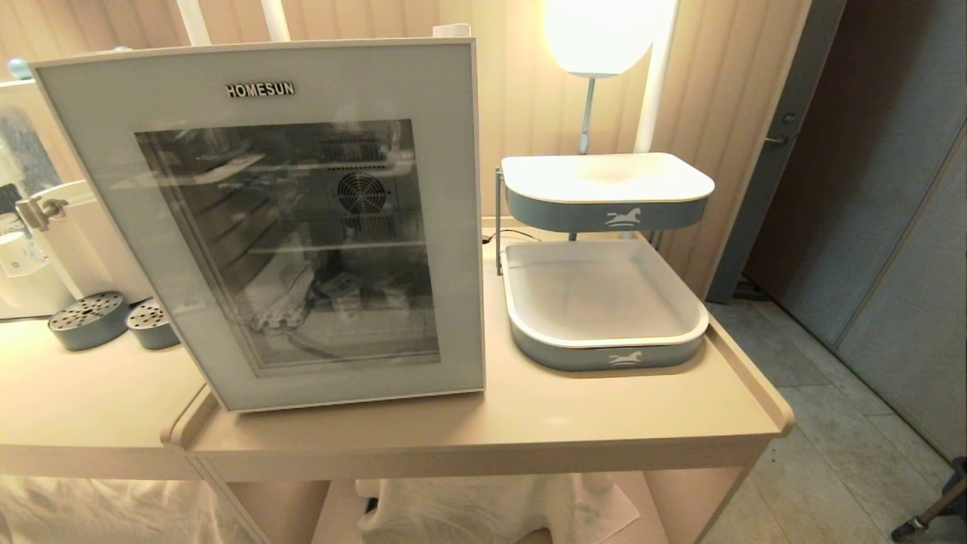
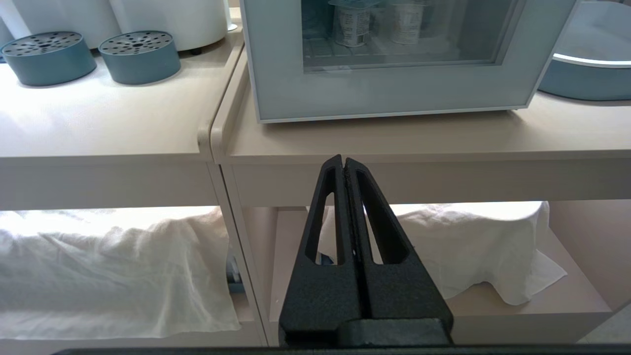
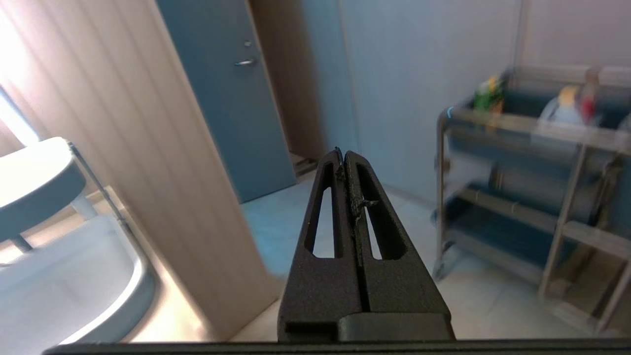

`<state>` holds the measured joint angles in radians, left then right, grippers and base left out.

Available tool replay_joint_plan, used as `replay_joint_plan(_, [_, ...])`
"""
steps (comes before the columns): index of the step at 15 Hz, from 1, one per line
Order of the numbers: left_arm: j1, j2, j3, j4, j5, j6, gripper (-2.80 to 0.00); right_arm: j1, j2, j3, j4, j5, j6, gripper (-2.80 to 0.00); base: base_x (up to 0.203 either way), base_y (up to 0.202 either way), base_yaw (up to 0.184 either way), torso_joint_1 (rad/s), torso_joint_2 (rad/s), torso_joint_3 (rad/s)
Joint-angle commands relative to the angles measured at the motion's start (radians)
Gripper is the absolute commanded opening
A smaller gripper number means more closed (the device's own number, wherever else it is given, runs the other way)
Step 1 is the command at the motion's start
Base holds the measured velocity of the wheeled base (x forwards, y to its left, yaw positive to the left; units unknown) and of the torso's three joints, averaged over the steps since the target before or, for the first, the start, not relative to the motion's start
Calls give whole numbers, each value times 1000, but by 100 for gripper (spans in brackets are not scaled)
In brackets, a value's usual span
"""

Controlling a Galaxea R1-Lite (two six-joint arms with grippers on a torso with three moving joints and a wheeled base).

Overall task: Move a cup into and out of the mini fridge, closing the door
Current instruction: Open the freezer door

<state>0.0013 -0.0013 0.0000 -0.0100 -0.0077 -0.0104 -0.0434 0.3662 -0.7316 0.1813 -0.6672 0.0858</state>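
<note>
The mini fridge [image 1: 261, 393] stands on the beige table [image 1: 574, 423], and its door [image 1: 98, 151], pale with a dark glass window, looks closed. Through the glass I see two small white cups [image 2: 351, 24] on the lowest shelf. My left gripper [image 2: 343, 160] is shut and empty, low in front of the table's front edge, below the fridge [image 2: 394, 93]. To the right of the table my right gripper [image 3: 343, 154] is shut and empty, pointing away toward the door and the cart. Neither gripper shows in the head view.
A two-tier white and blue tray stand [image 1: 604, 344] sits right of the fridge under a lamp [image 1: 597, 30]. Two perforated blue discs [image 1: 88, 317] and white dispensers [image 1: 30, 249] are to its left. White cloth [image 2: 468, 236] covers the lower shelf. A shelved cart [image 3: 532, 197] stands on the floor.
</note>
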Motion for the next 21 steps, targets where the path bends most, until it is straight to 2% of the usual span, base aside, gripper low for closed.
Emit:
replay_joint_plan(1, [0, 1, 0, 1, 0, 0, -280, -18, -96, 28, 43, 123, 86, -280, 0, 0, 0, 0, 0, 0])
replay_joint_plan(2, [0, 1, -1, -1, 0, 0, -280, 23, -110, 21, 126, 279, 103, -280, 0, 0, 0, 0, 0, 0])
replay_joint_plan(3, [0, 1, -1, -1, 0, 0, -280, 54, -125, 13, 231, 388, 138, -280, 0, 0, 0, 0, 0, 0])
replay_joint_plan(5, [0, 1, 0, -1, 0, 1, -280, 57, -228, 86, 255, 444, 155, -280, 0, 0, 0, 0, 0, 0])
replay_joint_plan(6, [0, 1, -2, 1, 0, 1, -280, 56, -284, 173, 223, 488, 128, -280, 0, 0, 0, 0, 0, 0])
replay_joint_plan(9, [0, 1, -2, 1, 0, 1, -280, 53, -326, 547, -140, 570, 41, -280, 0, 0, 0, 0, 0, 0])
replay_joint_plan(10, [0, 1, -2, 1, 0, 0, -280, 52, -333, 650, -217, 600, -19, -280, 0, 0, 0, 0, 0, 0])
replay_joint_plan(11, [0, 1, 0, 1, 0, 1, -280, 52, -347, 715, -227, 634, -68, -280, 0, 0, 0, 0, 0, 0])
replay_joint_plan(14, [0, 1, 0, 1, 0, 0, -280, 51, -327, 711, -137, 682, -139, -280, 0, 0, 0, 0, 0, 0])
replay_joint_plan(17, [0, 1, 0, 1, 0, 1, -280, 51, -308, 706, -111, 679, -106, -280, 0, 0, 0, 0, 0, 0])
replay_joint_plan(21, [0, 1, -2, 1, 0, 1, -280, 51, -366, 709, -117, 678, -103, -280, 0, 0, 0, 0, 0, 0])
